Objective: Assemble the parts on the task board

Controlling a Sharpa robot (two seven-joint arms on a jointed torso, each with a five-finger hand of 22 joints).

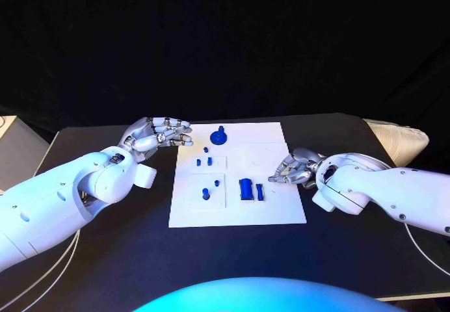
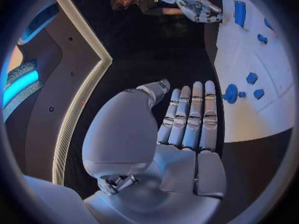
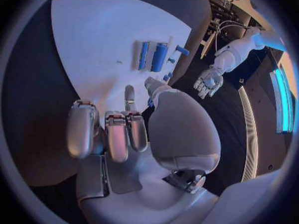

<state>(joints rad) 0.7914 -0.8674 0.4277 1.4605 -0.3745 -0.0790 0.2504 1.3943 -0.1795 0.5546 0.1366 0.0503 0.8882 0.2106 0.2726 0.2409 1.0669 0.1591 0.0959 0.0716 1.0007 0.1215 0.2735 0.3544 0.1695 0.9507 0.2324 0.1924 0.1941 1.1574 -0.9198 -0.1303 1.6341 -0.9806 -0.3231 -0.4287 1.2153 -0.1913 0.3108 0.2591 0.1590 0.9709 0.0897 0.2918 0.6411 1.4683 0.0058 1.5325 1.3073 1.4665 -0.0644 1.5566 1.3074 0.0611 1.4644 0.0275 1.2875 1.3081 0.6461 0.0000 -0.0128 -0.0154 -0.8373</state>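
Observation:
The white task board (image 1: 272, 211) lies mid-table. On it are a round blue part with a knob (image 1: 220, 136), several small blue pieces (image 1: 206, 160), two short pegs (image 1: 205, 193), a thick blue block (image 1: 246, 189) and a thin bar (image 1: 260, 192). My left hand (image 1: 159, 134) hovers at the board's far left corner with its fingers (image 2: 190, 119) partly bent, holding nothing; the round part (image 2: 231, 93) lies just beyond them. At the board's right edge my right hand (image 1: 295, 168) has most fingers (image 3: 115, 134) curled in, nothing seen in them. The block (image 3: 159, 57) and bar (image 3: 144, 55) lie ahead of it.
The black table (image 1: 112, 260) has bare room in front of the board and on both sides. A pale cushion-like object (image 1: 401, 140) sits at the table's far right edge. A white box (image 1: 8, 133) stands beyond the left edge.

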